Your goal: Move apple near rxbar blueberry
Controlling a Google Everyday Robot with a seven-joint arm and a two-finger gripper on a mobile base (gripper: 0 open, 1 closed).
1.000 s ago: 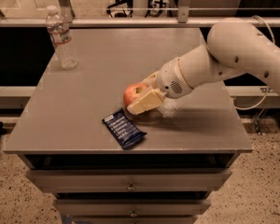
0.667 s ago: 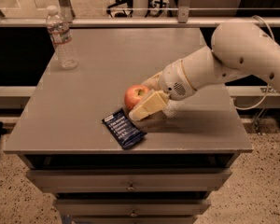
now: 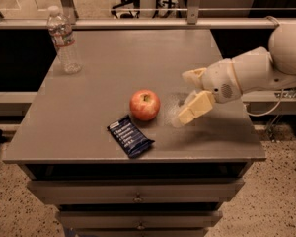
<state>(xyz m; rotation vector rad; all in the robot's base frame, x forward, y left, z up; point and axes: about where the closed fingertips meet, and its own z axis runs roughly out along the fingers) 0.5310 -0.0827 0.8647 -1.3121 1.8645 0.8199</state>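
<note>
Apple [image 3: 144, 104] sits on table [image 3: 118, 58] just beside the blue bar [image 3: 130, 136], by its upper end. Bar's long axis runs diagonal. Gripper [image 3: 185, 97] hovers to the apple's right in view, spread, holding nothing, w/ a gap btwn them. Task looks done.

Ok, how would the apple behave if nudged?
The apple is round and rests free on the flat table, so a push would probably roll it. Its skin looks smooth, so it may slip in a grasp. It lies close to the snack bar, so rolling that way could bump it. The gripper hangs open beside it, not touching.
</note>
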